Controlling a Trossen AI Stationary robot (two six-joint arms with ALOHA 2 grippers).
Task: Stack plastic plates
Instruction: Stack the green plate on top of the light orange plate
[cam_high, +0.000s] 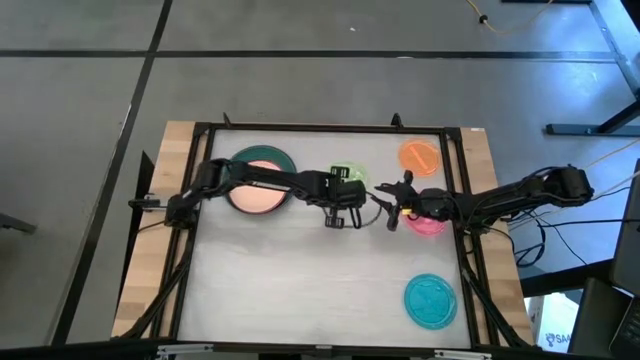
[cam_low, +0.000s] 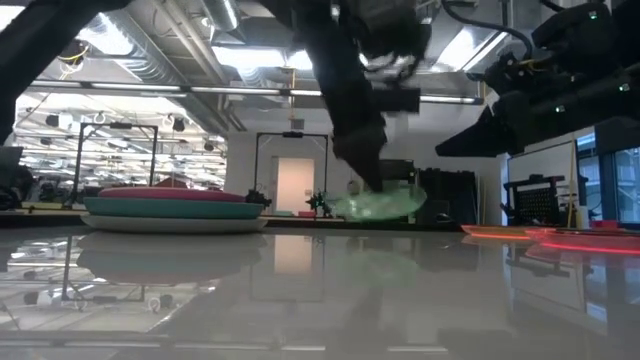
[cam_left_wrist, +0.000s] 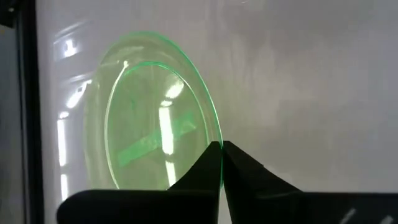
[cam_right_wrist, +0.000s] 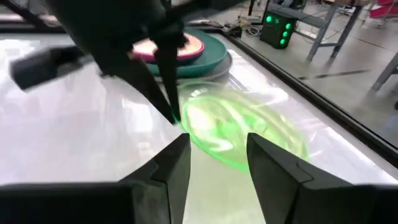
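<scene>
High view: the left gripper (cam_high: 345, 208) sits near the table's (cam_high: 300, 290) centre, just at 6 o'clock of the green plate (cam_high: 346, 174). The right gripper (cam_high: 388, 203) faces it from 3 o'clock, above the magenta plate (cam_high: 428, 224). A stack of plates (cam_high: 258, 183) lies at 9 o'clock, the orange plate (cam_high: 420, 156) at 1 o'clock and the cyan plate (cam_high: 431, 299) at 5 o'clock.

Low view: here the green plate (cam_low: 377, 204) shows lifted and tilted off the table. The stack (cam_low: 170, 210) reads grey, teal, then pink.

Left wrist view: the left fingers (cam_left_wrist: 239, 165) are pinched together on the rim of the translucent green plate (cam_left_wrist: 149, 112).

Right wrist view: the right fingers (cam_right_wrist: 273, 163) stand apart, holding nothing, near the blurred green plate (cam_right_wrist: 236, 127).
</scene>
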